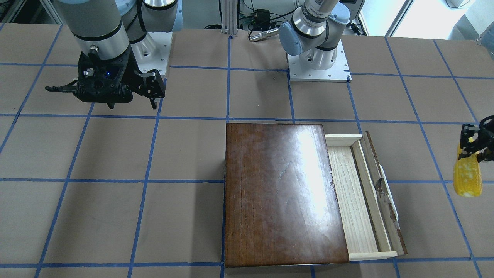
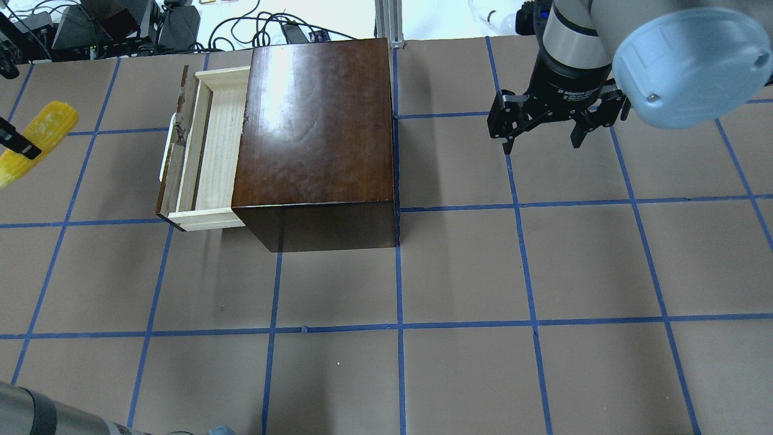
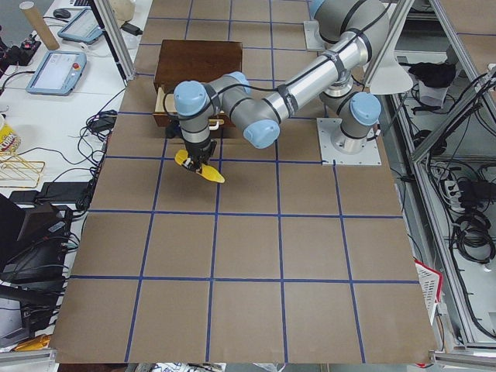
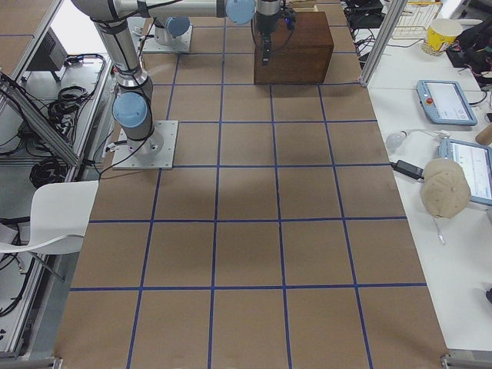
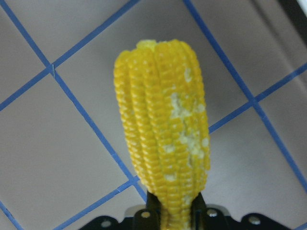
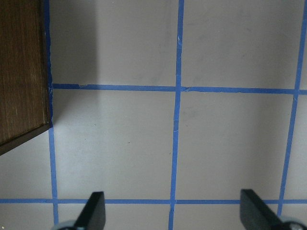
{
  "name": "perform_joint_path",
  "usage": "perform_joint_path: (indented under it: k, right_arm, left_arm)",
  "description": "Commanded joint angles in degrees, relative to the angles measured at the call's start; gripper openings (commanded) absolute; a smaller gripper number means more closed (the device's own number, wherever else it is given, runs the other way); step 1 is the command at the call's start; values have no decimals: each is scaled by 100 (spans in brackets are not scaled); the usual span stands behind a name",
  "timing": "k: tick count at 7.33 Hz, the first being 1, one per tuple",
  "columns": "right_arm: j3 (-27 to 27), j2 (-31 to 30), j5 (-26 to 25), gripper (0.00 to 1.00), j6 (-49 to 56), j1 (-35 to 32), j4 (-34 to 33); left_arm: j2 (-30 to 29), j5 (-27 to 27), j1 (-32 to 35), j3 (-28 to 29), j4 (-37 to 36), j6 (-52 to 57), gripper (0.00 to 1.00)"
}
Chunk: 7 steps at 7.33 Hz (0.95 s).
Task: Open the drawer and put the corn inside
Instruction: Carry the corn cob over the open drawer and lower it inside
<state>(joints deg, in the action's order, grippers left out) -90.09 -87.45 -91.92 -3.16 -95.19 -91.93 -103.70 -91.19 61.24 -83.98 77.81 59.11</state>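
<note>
The drawer stands pulled out of the dark-brown box, its pale tray bare, its white handle on the outer side; it also shows in the overhead view. My left gripper is shut on the yellow corn and holds it above the table, well out from the drawer front. The corn also shows at the overhead view's left edge and fills the left wrist view. My right gripper is open and empty, hanging over the table on the box's other side.
The table is brown with blue tape grid lines. The arm bases stand at the robot's side. Cables and gear lie beyond the far edge. A box corner shows in the right wrist view.
</note>
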Motion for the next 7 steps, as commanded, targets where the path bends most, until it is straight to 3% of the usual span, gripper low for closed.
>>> perform_joint_path:
  k: [1,4,7]
  right_arm:
    - [0,0,-2,100,0,0,0]
    - [0,0,-2,100,0,0,0]
    - [0,0,-2,100,0,0,0]
  left_arm:
    - [333,5,790,-30,191,-1535,0]
    - [185,75,1599,-22,148,-3112,0]
    - [-9,538,1690,-57,103,-3642,0]
